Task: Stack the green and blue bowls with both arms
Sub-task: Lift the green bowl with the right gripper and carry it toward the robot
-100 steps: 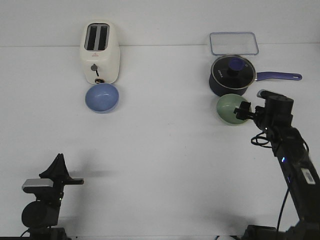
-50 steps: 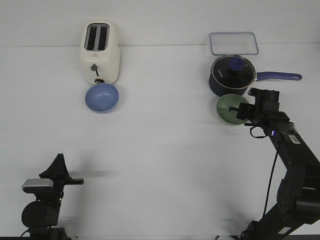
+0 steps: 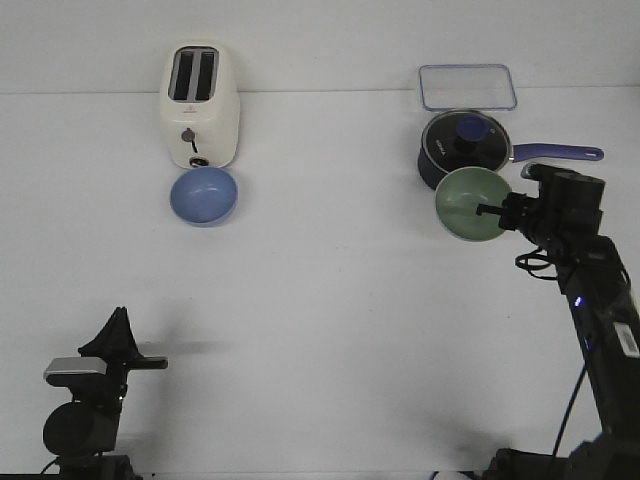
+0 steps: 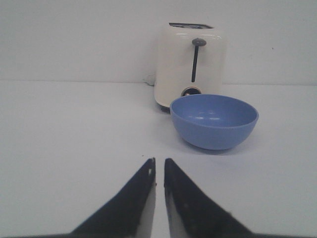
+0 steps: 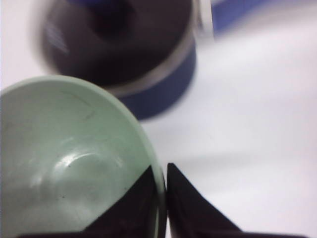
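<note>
The blue bowl [image 3: 204, 195] sits upright on the white table just in front of the toaster; it also shows in the left wrist view [image 4: 214, 120]. My left gripper [image 4: 159, 166] is shut and empty, low at the near left, far short of the blue bowl. My right gripper [image 3: 495, 212] is shut on the rim of the green bowl [image 3: 468, 204], which is lifted off the table and tipped with its opening toward the camera. In the right wrist view the rim of the green bowl [image 5: 64, 158] is pinched between my fingers [image 5: 193, 208].
A cream toaster [image 3: 200, 105] stands at the back left. A dark navy saucepan [image 3: 465, 148] with glass lid and long handle sits right behind the green bowl. A clear lidded container [image 3: 467, 86] lies at the back right.
My right gripper has lifted the green bowl off the table and tipped it up in front of the saucepan. The left arm and blue bowl have not moved.
</note>
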Available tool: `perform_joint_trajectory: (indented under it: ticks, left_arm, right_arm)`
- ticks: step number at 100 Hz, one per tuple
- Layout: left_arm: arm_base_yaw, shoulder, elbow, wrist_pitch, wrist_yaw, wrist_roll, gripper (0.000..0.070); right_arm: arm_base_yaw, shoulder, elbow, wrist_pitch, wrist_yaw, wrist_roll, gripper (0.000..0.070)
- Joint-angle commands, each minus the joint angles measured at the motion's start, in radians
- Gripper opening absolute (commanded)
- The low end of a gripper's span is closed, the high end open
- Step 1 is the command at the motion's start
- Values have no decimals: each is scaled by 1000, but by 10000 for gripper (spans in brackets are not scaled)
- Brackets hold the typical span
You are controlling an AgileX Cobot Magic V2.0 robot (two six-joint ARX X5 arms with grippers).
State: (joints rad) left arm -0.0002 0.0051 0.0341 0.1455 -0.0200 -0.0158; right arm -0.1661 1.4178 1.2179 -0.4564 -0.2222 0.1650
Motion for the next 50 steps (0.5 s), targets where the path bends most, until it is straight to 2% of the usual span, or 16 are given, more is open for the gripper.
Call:
perform_joint_trajectory:
  ticks: [1, 7, 23, 37, 50]
  left_arm:
    - [2, -2, -20, 13, 2, 12, 15]
    - [2, -2, -20, 13, 2, 12, 14]
    - [2, -2, -20, 13, 2, 12, 15]
    - [2, -2, -20, 14, 2, 12, 15]
    - [2, -2, -20, 13, 2, 12, 14]
  right_arm:
    - [8, -45, 18, -30, -44, -7, 0]
    - [33, -98, 10, -66, -70, -7, 0]
    - [156, -225, -86, -100, -71, -7, 0]
    - [307, -300, -238, -89, -69, 2, 0]
    - [456, -311, -363, -34, -66, 58, 0]
